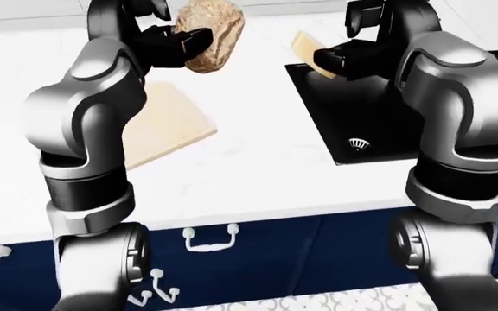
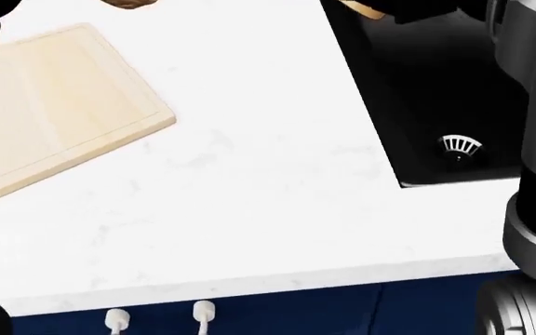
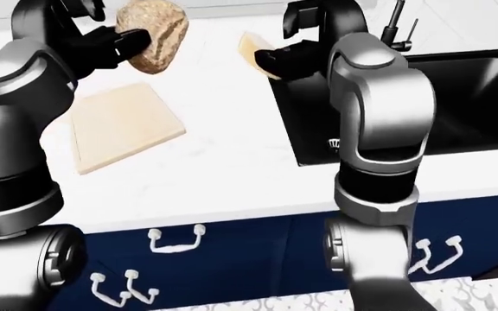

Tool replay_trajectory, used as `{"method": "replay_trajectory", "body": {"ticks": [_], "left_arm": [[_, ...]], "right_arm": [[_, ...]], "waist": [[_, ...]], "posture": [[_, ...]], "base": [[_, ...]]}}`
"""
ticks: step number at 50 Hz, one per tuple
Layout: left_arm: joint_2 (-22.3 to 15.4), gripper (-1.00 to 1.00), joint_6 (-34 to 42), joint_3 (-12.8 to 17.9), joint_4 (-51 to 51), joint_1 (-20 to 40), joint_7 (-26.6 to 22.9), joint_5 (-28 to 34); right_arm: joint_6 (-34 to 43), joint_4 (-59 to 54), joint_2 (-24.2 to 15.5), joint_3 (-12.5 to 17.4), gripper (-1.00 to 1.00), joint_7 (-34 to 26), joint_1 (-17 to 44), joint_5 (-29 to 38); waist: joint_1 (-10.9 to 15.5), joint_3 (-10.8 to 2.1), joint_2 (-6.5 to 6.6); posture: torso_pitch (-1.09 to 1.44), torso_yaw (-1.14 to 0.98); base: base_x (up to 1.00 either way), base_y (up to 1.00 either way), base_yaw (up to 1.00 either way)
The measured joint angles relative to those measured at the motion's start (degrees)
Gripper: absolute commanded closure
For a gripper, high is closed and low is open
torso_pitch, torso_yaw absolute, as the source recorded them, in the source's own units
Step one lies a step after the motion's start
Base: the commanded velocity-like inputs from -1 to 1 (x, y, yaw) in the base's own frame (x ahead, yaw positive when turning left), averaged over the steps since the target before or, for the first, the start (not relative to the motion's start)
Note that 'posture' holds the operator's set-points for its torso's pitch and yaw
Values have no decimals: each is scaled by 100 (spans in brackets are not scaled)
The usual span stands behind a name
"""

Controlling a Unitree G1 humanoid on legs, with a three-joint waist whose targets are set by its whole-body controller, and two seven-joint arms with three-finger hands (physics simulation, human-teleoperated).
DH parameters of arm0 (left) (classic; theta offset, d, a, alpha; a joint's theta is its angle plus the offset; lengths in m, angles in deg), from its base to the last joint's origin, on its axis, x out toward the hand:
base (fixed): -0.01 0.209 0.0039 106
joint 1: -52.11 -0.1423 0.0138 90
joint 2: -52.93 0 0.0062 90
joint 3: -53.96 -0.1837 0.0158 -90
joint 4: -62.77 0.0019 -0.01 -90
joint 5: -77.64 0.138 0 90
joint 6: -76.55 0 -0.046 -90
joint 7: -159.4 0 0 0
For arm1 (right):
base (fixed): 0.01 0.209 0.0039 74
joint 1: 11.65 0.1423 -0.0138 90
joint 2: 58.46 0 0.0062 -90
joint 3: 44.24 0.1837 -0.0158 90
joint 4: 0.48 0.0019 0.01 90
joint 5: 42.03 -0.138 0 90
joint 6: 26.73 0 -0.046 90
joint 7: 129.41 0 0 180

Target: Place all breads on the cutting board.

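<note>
My left hand (image 1: 182,44) is shut on a round brown bread loaf (image 1: 211,29), held in the air above the top end of the pale wooden cutting board (image 2: 63,105). Only the loaf's lower edge (image 2: 134,3) shows at the top of the head view. My right hand (image 1: 333,57) is shut on a flat pale bread slice (image 1: 304,46), held over the top left corner of the black sink (image 1: 379,120). The board lies bare on the white counter (image 2: 249,209), left of the sink.
The sink has a white drain (image 2: 459,146), and a faucet (image 3: 398,26) stands at its top edge. Navy cabinet fronts with white handles (image 1: 210,240) run below the counter's edge. Patterned floor shows at the bottom of the eye views.
</note>
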Motion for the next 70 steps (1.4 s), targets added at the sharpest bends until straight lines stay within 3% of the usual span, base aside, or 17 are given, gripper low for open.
{"method": "replay_trajectory", "body": {"ticks": [2,14,22,26,30,32,34,37,42,45,51,55,62,65,66,68,70], "left_arm": [[-32,100,58,79,-82,-35,45,-15],[-60,100,447,149,-488,10,264,-283],[-7,100,411,91,-430,-6,360,-301],[26,100,350,121,-566,35,426,-263],[85,100,555,76,-660,9,479,-363],[80,100,617,82,-670,20,491,-415],[98,100,638,75,-754,-70,502,-463],[86,100,713,68,-783,-135,514,-542],[46,100,751,69,-849,-35,555,-660],[10,100,662,125,-992,17,594,-705],[-43,100,610,134,-986,-21,632,-806],[-99,100,734,210,-764,-229,708,-770],[-80,100,697,80,-900,-11,690,-916],[-134,100,593,137,-967,119,709,-919],[-149,100,548,169,-980,83,714,-913],[-173,100,585,247,-869,-100,758,-871],[-175,100,684,247,-688,-90,810,-811]], "right_arm": [[85,158,39,-54,100,-18,-3,-20],[481,512,-56,6,100,-10,243,-47],[567,439,-136,27,100,-83,192,-83],[538,571,-154,124,100,-62,192,-164],[705,806,-186,140,100,7,131,-167],[739,805,-174,135,100,31,134,-177],[754,826,-168,124,100,51,51,-181],[841,767,-178,119,100,72,8,-176],[952,756,-224,178,100,111,137,-144],[853,873,-244,167,100,110,270,-150],[835,759,-227,138,100,138,334,-132],[899,607,-97,-47,100,89,291,-209],[893,576,-253,113,100,106,434,-99],[814,665,-261,102,100,83,567,-93],[793,726,-219,83,100,75,536,-97],[827,678,-121,-61,100,20,425,-165],[896,557,-134,-111,100,-37,431,-235]], "waist": [[76,48,-114],[-3,247,-256],[202,42,-360],[158,226,-374],[141,273,-434],[143,252,-583],[115,286,-509],[75,214,-394],[45,7,-721],[69,-25,-678],[-70,234,-184],[57,257,-461],[55,-50,-512],[148,93,-162],[183,164,-144],[247,238,-206],[237,288,-430]], "posture": [[0,0],[0,0],[0,0],[0,0],[0,0],[0,0],[0,0],[0,0],[0,0],[0,0],[0,0],[0,0],[0,0],[0,0],[0,0],[0,0],[0,0]], "base": [[0,41,0],[0,9,6],[0,0,72],[0,0,0],[0,0,0],[0,0,0],[0,0,0],[0,17,0],[0,55,0],[0,41,0],[0,4,0],[0,52,0],[0,62,0],[0,1,0],[0,23,0],[0,78,0],[0,89,0]]}}
